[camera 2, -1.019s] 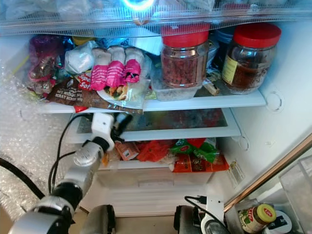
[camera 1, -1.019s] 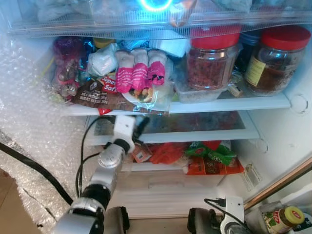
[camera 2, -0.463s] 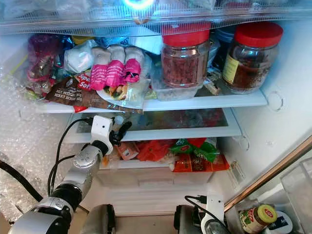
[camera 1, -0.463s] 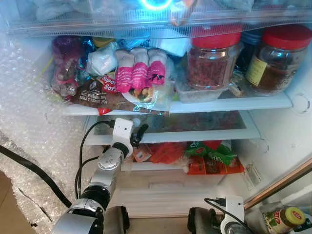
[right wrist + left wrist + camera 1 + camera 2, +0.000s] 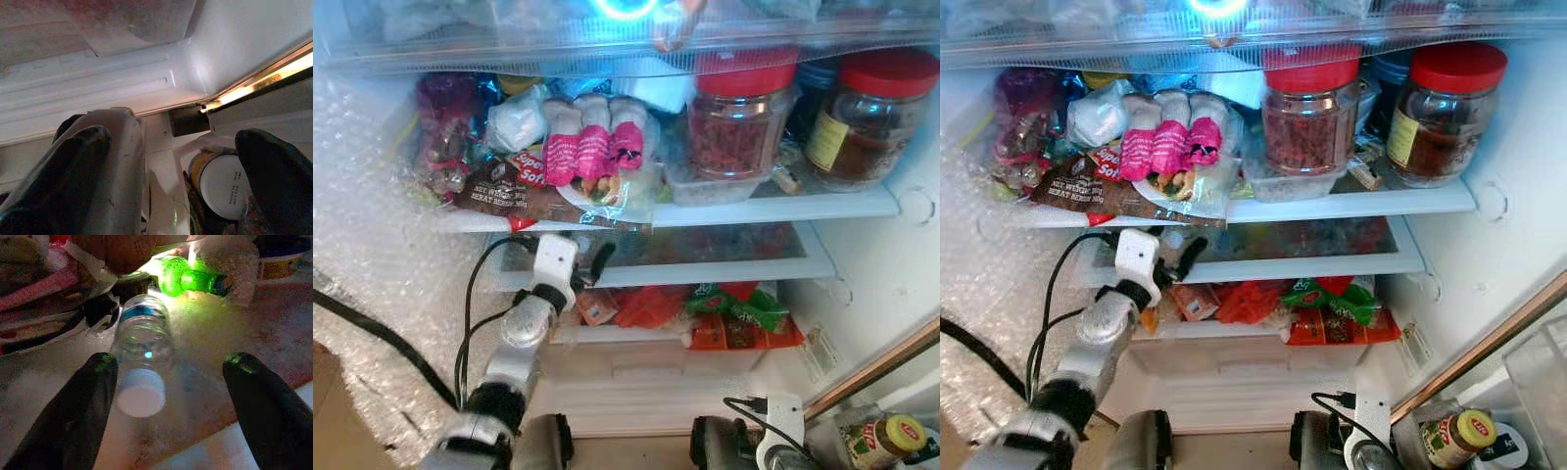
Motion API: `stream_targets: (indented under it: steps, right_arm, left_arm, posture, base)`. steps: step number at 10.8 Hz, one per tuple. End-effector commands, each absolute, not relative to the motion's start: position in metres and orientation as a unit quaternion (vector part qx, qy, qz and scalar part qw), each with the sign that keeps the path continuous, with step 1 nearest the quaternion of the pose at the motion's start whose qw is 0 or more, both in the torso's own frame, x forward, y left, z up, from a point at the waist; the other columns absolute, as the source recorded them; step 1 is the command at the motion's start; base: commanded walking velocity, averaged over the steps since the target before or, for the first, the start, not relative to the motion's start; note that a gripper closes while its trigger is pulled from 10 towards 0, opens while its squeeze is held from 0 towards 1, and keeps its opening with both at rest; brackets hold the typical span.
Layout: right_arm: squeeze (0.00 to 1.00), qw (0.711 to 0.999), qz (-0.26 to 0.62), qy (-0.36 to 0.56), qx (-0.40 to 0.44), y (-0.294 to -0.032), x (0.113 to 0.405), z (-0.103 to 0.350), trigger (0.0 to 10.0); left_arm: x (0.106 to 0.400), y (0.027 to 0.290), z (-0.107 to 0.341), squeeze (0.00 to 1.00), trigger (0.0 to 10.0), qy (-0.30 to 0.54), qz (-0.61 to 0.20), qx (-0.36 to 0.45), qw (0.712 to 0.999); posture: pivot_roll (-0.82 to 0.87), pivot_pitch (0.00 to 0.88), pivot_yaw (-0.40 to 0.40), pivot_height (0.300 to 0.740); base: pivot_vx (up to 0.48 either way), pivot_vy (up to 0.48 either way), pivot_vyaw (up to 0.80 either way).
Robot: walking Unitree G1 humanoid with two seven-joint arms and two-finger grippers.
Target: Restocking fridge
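Left claw (image 5: pixel 166 377) withdrawn slightly (spread), one bottle (image 5: pixel 142 352)

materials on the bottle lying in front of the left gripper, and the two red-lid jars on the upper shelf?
Bottle: looks like clear thin plastic, see-through and ribbed, with a matte white cap, likely plastic. It lies on its side between the open fingers of the left gripper. Two red-lid jars: clear, glossy walls with contents visible; glass or rigid plastic, cannot tell. Lids are opaque red, likely plastic.

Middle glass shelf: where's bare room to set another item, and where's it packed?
Middle glass shelf is bare right of the left gripper, whose open fingers flank a lying clear plastic bottle. The upper white shelf is crowded: red-lidded jars, pink packets.
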State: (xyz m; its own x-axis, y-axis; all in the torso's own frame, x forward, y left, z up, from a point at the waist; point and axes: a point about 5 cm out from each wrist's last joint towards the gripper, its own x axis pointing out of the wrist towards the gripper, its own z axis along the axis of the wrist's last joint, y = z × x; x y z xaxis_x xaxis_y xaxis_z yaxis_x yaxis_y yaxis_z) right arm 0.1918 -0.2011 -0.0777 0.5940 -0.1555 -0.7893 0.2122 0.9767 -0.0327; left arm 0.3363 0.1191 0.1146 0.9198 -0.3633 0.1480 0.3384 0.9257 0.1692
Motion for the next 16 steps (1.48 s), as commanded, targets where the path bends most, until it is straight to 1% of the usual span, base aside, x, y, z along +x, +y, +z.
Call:
stream_targets:
  steps: [1, 2, 3, 6, 16]
  right_arm:
    - [0.0, 0.861, -0.095, 0.497, 0.054, -0.187, 0.161, -0.095, 10.0]
    - [0.0, 0.861, -0.094, 0.498, 0.053, -0.187, 0.161, -0.095, 10.0]
    - [0.0, 0.861, -0.094, 0.498, 0.053, -0.187, 0.161, -0.095, 10.0]
    - [0.0, 0.861, -0.092, 0.498, 0.05, -0.188, 0.161, -0.095, 10.0]
    - [0.0, 0.861, -0.091, 0.499, 0.049, -0.188, 0.161, -0.095, 10.0]
  left_arm:
    - [0.33, 0.121, 0.117, 1.0, 10.0, -0.103, -0.185, 0.082, 0.974]
    - [0.321, 0.118, 0.119, 0.12, 10.0, -0.118, -0.188, 0.083, 0.972]
    - [0.318, 0.118, 0.12, 0.0, 10.0, -0.125, -0.184, 0.082, 0.971]
    - [0.3, 0.121, 0.115, 0.0, 10.0, -0.117, -0.169, 0.084, 0.975]
    - [0.296, 0.121, 0.117, 0.0, 10.0, -0.109, -0.164, 0.085, 0.977]
  posture:
    - [-0.03, 0.092, 0.071, 0.586]
    - [-0.03, 0.091, 0.071, 0.586]
    - [-0.03, 0.091, 0.07, 0.586]
    - [-0.03, 0.081, 0.067, 0.586]
    - [-0.03, 0.081, 0.067, 0.586]
  base:
    - [0.0, 0.0, 0.0]
    - [0.0, 0.0, 0.0]
    - [0.0, 0.0, 0.0]
    - [0.0, 0.0, 0.0]
    - [0.0, 0.0, 0.0]
